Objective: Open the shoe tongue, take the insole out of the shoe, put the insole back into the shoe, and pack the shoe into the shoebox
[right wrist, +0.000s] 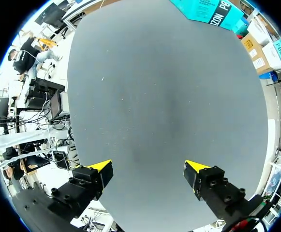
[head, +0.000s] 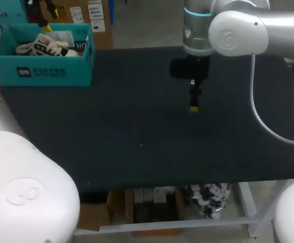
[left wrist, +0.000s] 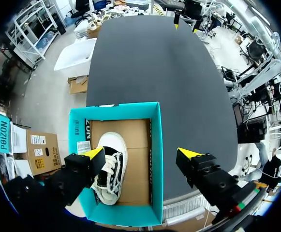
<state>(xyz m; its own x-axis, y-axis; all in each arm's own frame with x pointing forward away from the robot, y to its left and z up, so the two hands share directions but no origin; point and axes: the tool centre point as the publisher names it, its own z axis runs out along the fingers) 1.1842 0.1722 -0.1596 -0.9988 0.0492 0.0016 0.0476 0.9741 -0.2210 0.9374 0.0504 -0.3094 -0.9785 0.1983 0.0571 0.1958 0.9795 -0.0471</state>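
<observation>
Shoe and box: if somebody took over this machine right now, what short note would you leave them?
Left tool: open, empty, above the box.
Right tool: open, empty, over the table.
Shoe: lying inside the box, at the table's far corner on the left arm's side.
Done: shoe packed. Insole not visible, so I cannot confirm it is back in.
Left: probably only pulling the arms clear.

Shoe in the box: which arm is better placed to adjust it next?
Left, probably. The left gripper hangs open directly above the shoebox, over the shoe inside it. The right gripper hangs open above bare table, away from the box.
</observation>
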